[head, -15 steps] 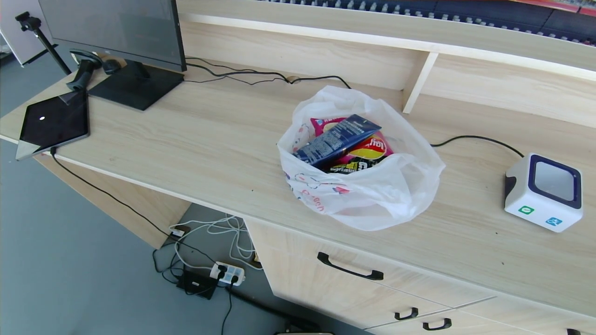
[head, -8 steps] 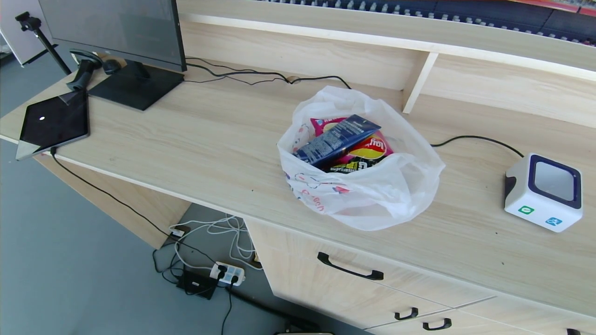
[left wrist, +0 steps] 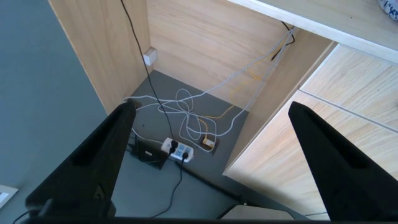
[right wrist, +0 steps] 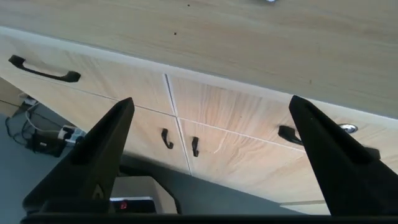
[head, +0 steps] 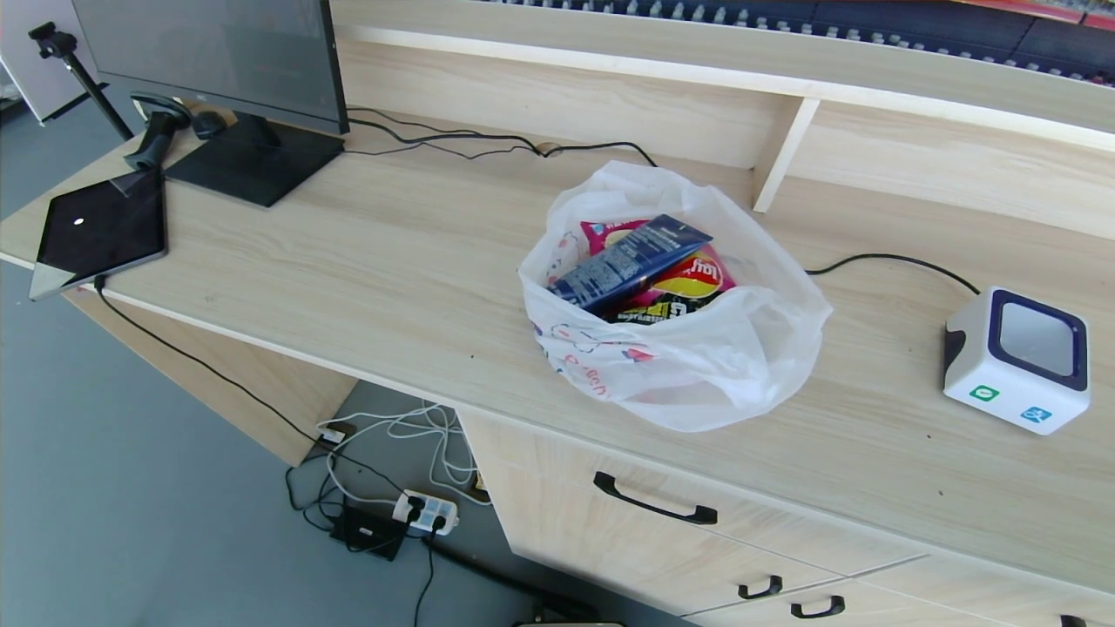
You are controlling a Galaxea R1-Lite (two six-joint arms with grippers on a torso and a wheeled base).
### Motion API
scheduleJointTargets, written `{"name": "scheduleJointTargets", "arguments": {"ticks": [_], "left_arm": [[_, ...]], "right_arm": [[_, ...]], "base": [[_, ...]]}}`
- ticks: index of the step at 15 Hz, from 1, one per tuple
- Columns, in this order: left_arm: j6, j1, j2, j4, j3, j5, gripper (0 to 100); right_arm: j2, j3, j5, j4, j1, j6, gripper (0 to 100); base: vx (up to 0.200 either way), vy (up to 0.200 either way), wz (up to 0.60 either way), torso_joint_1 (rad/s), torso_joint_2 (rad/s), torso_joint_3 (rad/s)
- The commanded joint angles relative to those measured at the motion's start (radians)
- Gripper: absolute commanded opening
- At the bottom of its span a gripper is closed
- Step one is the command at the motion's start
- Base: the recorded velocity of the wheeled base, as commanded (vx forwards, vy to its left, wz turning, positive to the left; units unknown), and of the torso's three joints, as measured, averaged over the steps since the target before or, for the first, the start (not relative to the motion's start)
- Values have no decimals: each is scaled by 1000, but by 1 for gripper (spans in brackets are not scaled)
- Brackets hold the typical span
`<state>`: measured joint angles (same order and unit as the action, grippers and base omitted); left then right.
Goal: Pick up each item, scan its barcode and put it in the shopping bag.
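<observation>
Nothing moved, L hand [left wrist: 211,155], R hand [right wrist: 211,155] off bag [head: 688,374]

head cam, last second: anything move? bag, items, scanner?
Nothing visibly changed. The shopping bag sits in the same spot on the counter, the blue tube and chip packet lie in it as before, and the scanner has not shifted.

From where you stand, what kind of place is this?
Probably a shop checkout: a barcode scanner sits on the wooden counter, a shopping bag holds snack packs, and a monitor stands at the counter's left end.
</observation>
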<state>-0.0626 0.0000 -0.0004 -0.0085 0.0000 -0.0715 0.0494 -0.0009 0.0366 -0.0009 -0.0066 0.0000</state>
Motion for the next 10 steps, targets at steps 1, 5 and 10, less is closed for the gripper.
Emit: {"name": "scheduleJointTargets", "arguments": {"ticks": [1,5,10], "left_arm": [[-2,0,0,-1,0,-1,100],[0,0,0,-1,0,-1,100],[0,2,0,-1,0,-1,100]], "right_arm": [[-14,-1,-14,-2,20,55,100],[-49,-1,-21,2,5,-9,100],[-49,-1,-21,2,5,2,100]], "base": [[0,0,0,0,0,0],[0,0,0,0,0,0],[0,0,0,0,0,0]]}}
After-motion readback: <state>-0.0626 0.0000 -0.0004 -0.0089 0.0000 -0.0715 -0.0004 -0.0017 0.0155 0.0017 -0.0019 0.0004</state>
